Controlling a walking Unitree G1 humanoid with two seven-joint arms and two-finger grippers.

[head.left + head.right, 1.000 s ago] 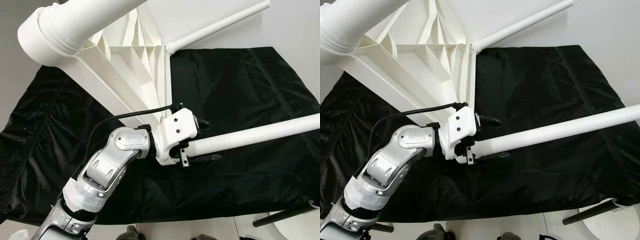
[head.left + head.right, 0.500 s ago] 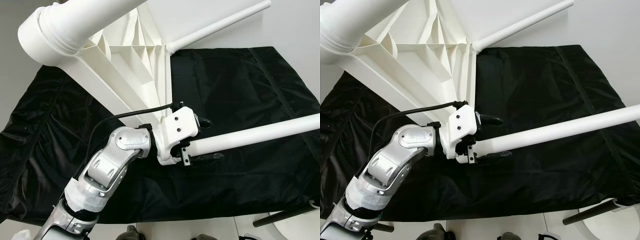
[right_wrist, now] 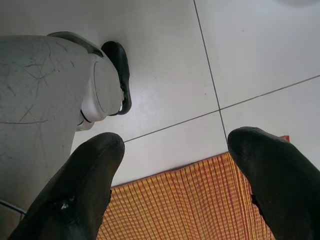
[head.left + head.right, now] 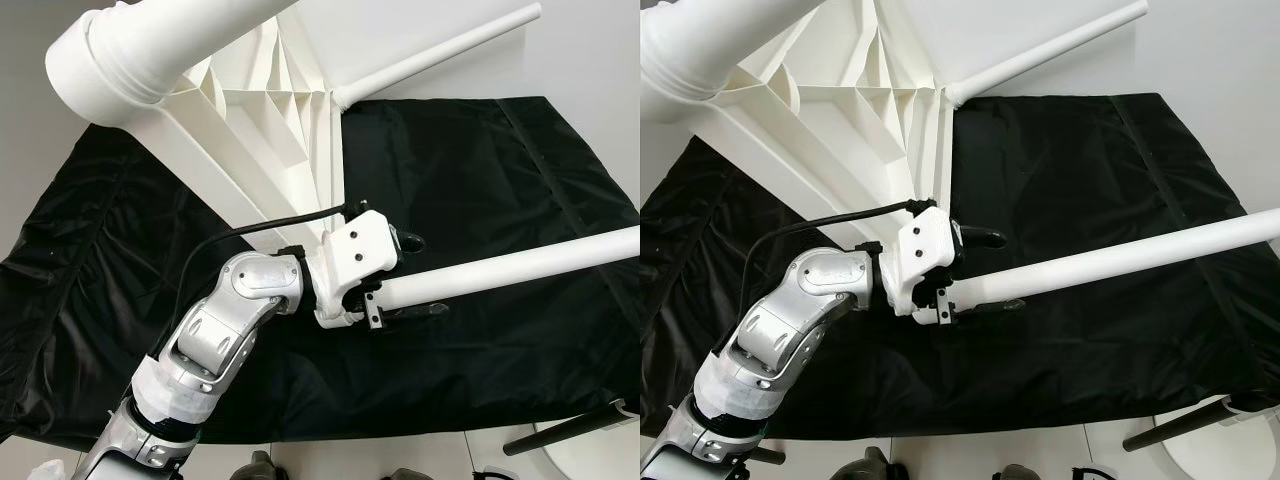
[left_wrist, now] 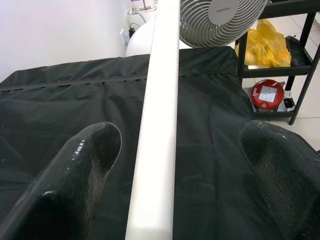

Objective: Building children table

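The white children's table [image 4: 265,130] lies tilted with its ribbed underside toward me. One thick leg [image 4: 150,50] points at me and a thin leg [image 4: 440,50] runs off to the far right. A third long white leg [image 4: 520,262] stretches right over the black cloth [image 4: 480,160]. My left gripper [image 4: 415,278] is open around the near end of this leg. In the left wrist view the leg [image 5: 157,125] runs between the black fingers [image 5: 85,165] with a gap on each side. The leg's near end is hidden behind my wrist. My right gripper [image 3: 175,150] hangs open over the floor.
A black pole [image 4: 570,428] and a round white base [image 4: 600,455] stand at the lower right on the floor. Beyond the cloth are a fan [image 5: 220,20] and a black shelf with a yellow bag [image 5: 265,45]. Below the right gripper are my foot [image 3: 107,85] and an orange checked mat [image 3: 185,210].
The view has shifted a little. My left gripper stays around the white leg, with hardly any movement.
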